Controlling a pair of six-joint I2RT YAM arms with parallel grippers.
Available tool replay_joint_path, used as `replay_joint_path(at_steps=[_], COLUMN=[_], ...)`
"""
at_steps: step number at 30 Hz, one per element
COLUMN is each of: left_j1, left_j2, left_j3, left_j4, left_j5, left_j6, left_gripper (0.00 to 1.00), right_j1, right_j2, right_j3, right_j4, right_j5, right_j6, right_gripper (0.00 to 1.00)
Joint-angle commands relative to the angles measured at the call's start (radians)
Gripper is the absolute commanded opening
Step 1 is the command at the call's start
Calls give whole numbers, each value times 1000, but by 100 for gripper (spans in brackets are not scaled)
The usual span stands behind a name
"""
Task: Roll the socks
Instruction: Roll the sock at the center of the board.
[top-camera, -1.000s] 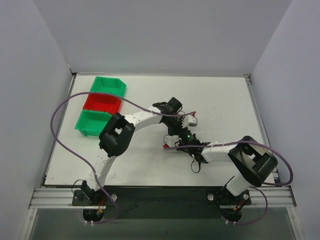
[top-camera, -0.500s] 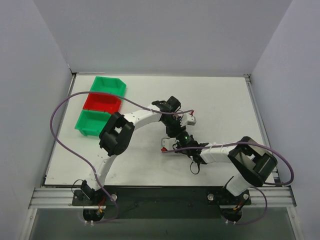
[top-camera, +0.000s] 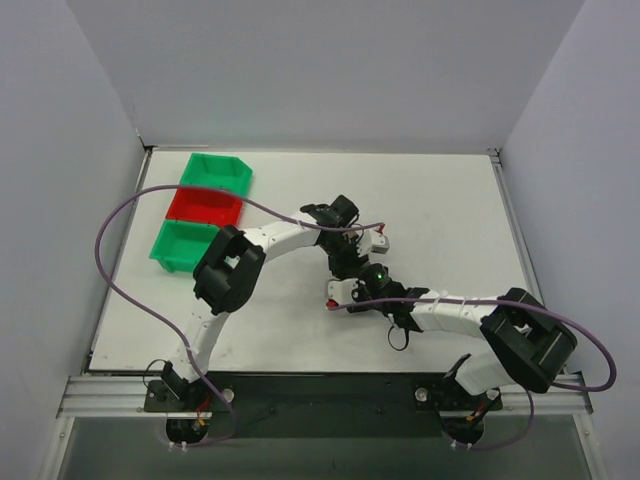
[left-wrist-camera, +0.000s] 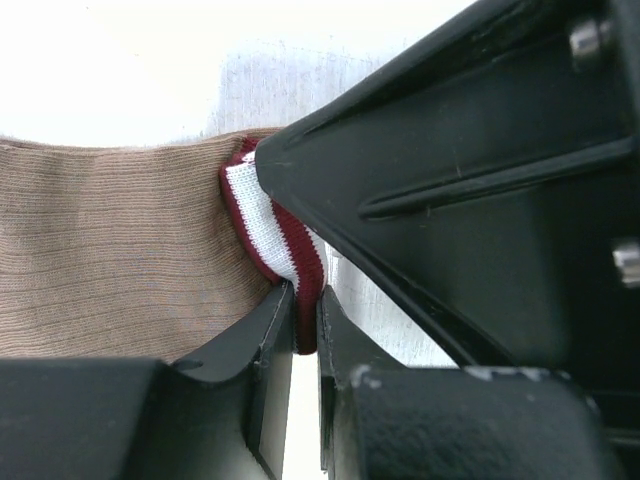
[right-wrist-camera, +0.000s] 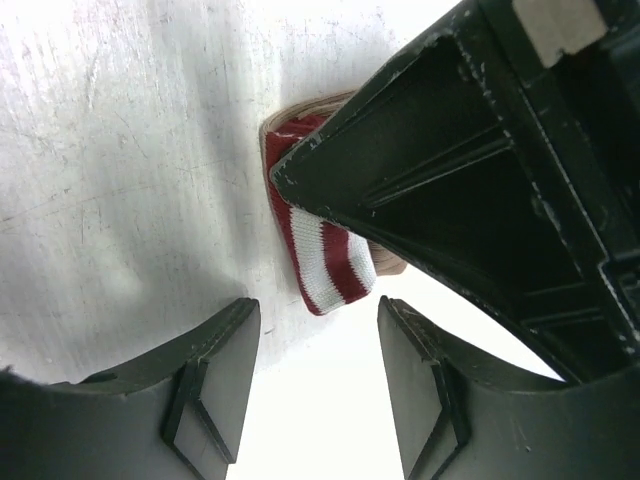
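Evidently the socks (left-wrist-camera: 110, 250) are pinched at the cuff (left-wrist-camera: 270, 235) by the left gripper (left-wrist-camera: 305, 310) as an anchor; beside that cuff the right gripper (right-wrist-camera: 318, 315) is held spread.

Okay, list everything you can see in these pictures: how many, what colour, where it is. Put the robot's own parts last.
sock: one that I can make out, tan with a maroon and white striped cuff, mid-table between the pincers
green bins: two, green, far left of the table, either side of the red one
red bin: one, red, between the green bins
table: one, white, under everything
cables: two, purple, one looping off each arm
left arm: one, white and black, reaching to mid-table
right arm: one, white and black, reaching to mid-table
left pincer: one, black, shut on the cuff
right pincer: one, black, open, at the cuff's end
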Motion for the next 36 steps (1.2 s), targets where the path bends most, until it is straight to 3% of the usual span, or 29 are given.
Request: replay_joint_path(at_steps=[1, 8, 15, 19, 23, 27, 29, 36], left_j1=[9, 16, 30, 33, 38, 39, 39, 38], left_j2=[89, 78, 67, 57, 52, 50, 49, 37], left_j3=[-90, -99, -108, -115, -115, -113, -112, -99], left_j4=[-191, -193, -193, -197, -193, -187, -182, -185], left_j5=[-196, -191, -170, -170, -174, -188, -193, -191], left_j6=[10, 13, 25, 30, 25, 20, 17, 14], left_gripper=[0, 0, 0, 0, 0, 1, 10, 25], right_j1=[14, 71, 72, 72, 75, 80, 80, 80], right_j2=[13, 52, 176, 224, 234, 242, 245, 242], right_j3=[-78, -90, -29, -9, 13, 19, 22, 34], right_j4=[-20, 67, 74, 67, 33, 13, 7, -2], right_j5=[8, 28, 28, 34, 14, 7, 7, 2], right_j6=[-40, -70, -68, -77, -71, -66, -63, -53], right_gripper=[53, 52, 40, 25, 0, 0, 0, 0])
